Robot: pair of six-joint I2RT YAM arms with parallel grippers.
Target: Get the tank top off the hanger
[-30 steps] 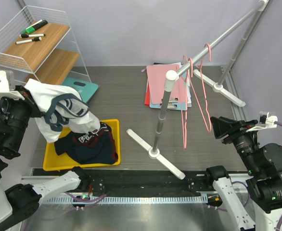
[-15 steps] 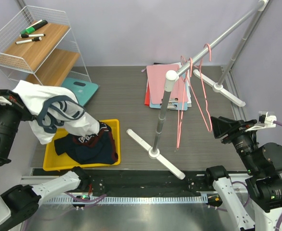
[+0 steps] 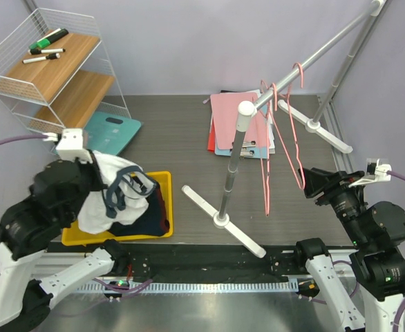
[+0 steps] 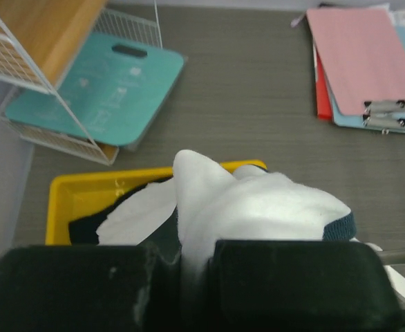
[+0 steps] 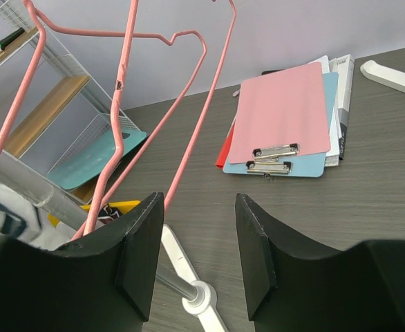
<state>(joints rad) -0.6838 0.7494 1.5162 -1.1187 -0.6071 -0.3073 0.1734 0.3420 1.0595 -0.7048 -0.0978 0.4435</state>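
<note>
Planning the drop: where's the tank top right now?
Left side of the top view, the tank top is pinched in the left gripper, hanging over the yellow tray and the dark clothes in it.

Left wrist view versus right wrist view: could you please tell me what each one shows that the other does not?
Only the left wrist view shows the left gripper shut on the white tank top. Only the right wrist view shows the bare pink hangers and the open right gripper. Both show the pink clipboard, the teal board and the yellow tray.

No legible text, faint marks on teal board, perhaps print
</note>
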